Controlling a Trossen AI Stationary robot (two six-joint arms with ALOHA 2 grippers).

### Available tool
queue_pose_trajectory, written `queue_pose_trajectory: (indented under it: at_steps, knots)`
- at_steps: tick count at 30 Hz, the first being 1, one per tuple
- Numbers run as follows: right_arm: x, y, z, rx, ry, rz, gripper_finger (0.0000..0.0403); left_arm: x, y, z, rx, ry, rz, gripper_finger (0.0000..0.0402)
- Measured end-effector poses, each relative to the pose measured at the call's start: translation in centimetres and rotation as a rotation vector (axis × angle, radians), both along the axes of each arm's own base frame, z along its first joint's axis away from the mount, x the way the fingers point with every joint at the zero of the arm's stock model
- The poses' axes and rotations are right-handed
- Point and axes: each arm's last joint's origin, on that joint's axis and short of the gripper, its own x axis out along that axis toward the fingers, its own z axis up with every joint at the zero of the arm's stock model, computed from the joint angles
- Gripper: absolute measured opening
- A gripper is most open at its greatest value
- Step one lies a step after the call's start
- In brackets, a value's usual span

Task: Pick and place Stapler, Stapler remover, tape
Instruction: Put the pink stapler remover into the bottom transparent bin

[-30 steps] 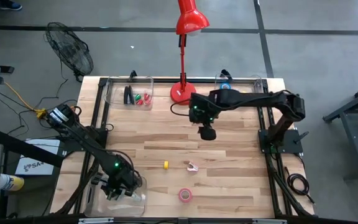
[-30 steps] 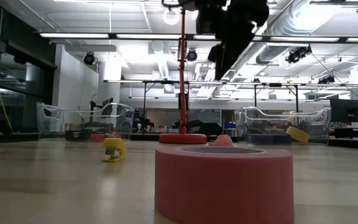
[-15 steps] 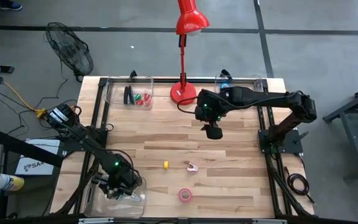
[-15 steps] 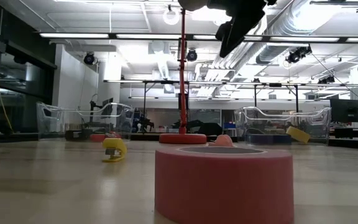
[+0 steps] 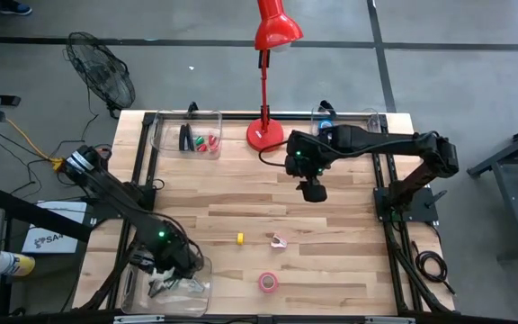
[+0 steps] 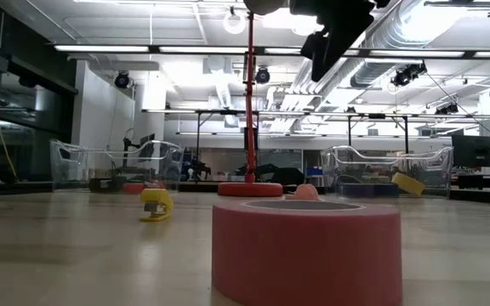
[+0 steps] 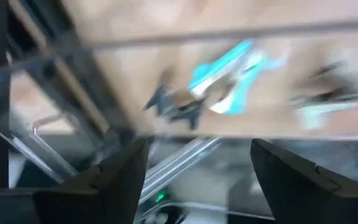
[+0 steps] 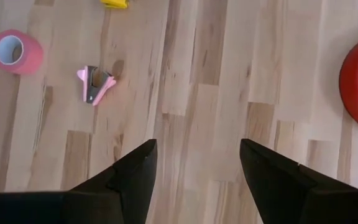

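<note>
Tabletop (image 5: 331, 261) of pale wood, from above: the left end effector (image 5: 167, 281) hangs spread over a clear plastic bin (image 5: 196, 292) at the near corner, seemingly for dropping; a slim black stapler (image 5: 185, 138) lies in the far clear bin. The right wrist view shows the right end effector (image 8: 194, 165) released, above a pink staple remover (image 8: 95, 84) and pink tape roll (image 8: 16, 51).

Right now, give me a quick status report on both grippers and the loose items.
Left gripper over near-left bin, fingers open. Right gripper open, empty, above mid-table. Pink staple remover, pink tape, yellow item loose. Nothing in the way.
</note>
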Motion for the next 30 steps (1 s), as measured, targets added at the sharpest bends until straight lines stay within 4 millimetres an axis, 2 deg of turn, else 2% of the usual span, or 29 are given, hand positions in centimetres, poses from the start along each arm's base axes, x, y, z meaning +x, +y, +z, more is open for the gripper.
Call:
queue_pose_trajectory:
  at_steps: [7, 11, 14, 20, 27, 30]
  knots:
    - [0.2, 1.6, 0.0, 0.010, -0.007, 0.032, 0.0222, 0.6, 1.4, 6.7, 0.362, -0.371, 0.035, 0.0258]
    - [0.5, 2.8, 0.2, 0.009, -0.029, 0.003, 0.0222, 1.2, 2.0, 10.0, 0.588, -0.634, -0.091, 0.0250]
    - [0.6, 3.7, 0.2, -0.014, -0.029, -0.039, 0.0222, 1.6, 2.4, 11.7, 0.735, -0.783, -0.195, 0.0244]
    - [0.6, 6.0, 0.2, -0.022, -0.037, -0.138, 0.0222, 1.8, 2.6, 13.3, 0.850, -0.887, -0.350, 0.0241]
    - [0.4, 9.4, 0.4, -0.057, -0.088, -0.283, 0.0222, 1.8, 2.5, 13.3, 0.864, -0.891, -0.498, 0.0240]
    - [0.2, 10.8, -0.5, -0.073, -0.117, -0.347, 0.0222, 1.8, 2.5, 13.3, 0.870, -0.892, -0.546, 0.0240]
